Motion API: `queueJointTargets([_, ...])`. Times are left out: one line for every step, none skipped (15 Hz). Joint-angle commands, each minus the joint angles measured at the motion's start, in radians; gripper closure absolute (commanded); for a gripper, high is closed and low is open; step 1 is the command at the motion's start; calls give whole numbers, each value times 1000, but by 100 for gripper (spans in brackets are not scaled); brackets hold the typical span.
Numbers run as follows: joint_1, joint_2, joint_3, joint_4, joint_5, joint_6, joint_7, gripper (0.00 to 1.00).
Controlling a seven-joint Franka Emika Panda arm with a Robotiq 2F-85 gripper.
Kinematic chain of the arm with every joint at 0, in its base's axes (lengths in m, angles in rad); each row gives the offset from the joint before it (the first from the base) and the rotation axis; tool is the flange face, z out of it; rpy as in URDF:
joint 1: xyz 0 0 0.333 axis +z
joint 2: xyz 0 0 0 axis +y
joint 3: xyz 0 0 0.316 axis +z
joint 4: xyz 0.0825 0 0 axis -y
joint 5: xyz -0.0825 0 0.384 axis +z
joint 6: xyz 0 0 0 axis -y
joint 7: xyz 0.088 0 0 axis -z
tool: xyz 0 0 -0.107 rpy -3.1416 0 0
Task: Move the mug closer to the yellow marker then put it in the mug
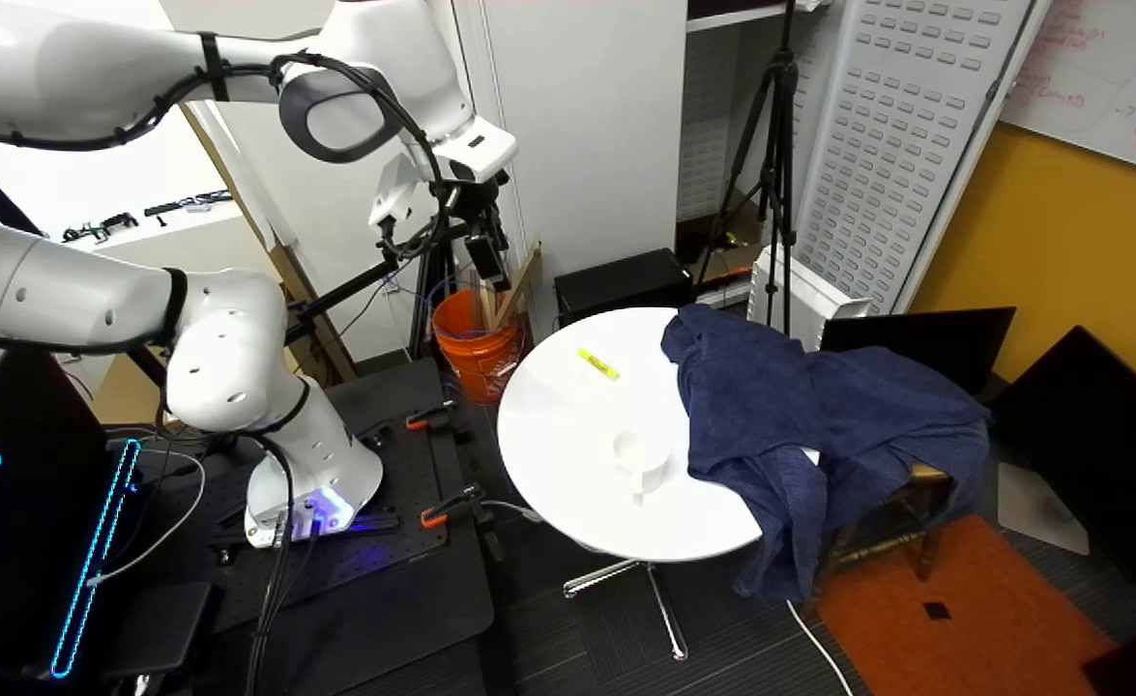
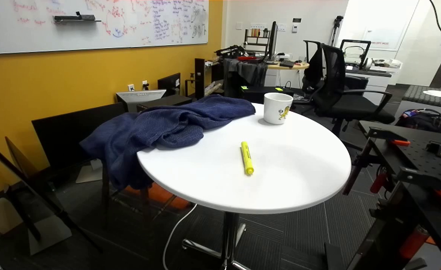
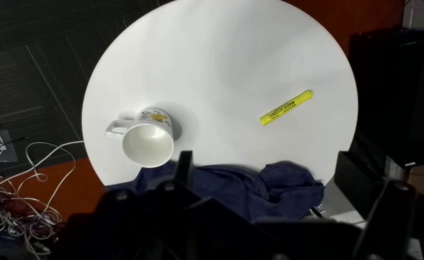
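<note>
A navy cloth point(image 1: 771, 396) lies partly on a round white table point(image 1: 568, 435), with an orange bucket point(image 1: 476, 365) nearby.

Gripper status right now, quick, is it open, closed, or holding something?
Gripper: open, jaws wide apart, holding nothing.

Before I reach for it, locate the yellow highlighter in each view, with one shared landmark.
In an exterior view: yellow highlighter, near centre.
In an exterior view: yellow highlighter, below centre, slightly right.
In the wrist view: yellow highlighter, right of centre, slightly above.
Shared landmark: dark blue cloth, partly on the round white tabletop.
</note>
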Motion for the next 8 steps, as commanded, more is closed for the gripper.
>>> queueJointTargets([-9, 3, 7, 2, 2, 1, -8, 0])
queueJointTargets([-9, 5, 5, 3, 2, 4, -11, 0])
queueJointTargets([-12, 7, 4, 3, -6, 16, -17, 0])
queueJointTargets([-17, 9, 6, -1, -13, 32, -17, 0])
queueJointTargets([-22, 11, 8, -3, -24, 47, -18, 0])
queueJointTargets([-32, 14, 12, -6, -43, 72, -15, 0])
queueJointTargets([-38, 20, 10, -6, -56, 95, -14, 0])
queueJointTargets([-48, 27, 6, -8, -70, 129, -14, 0])
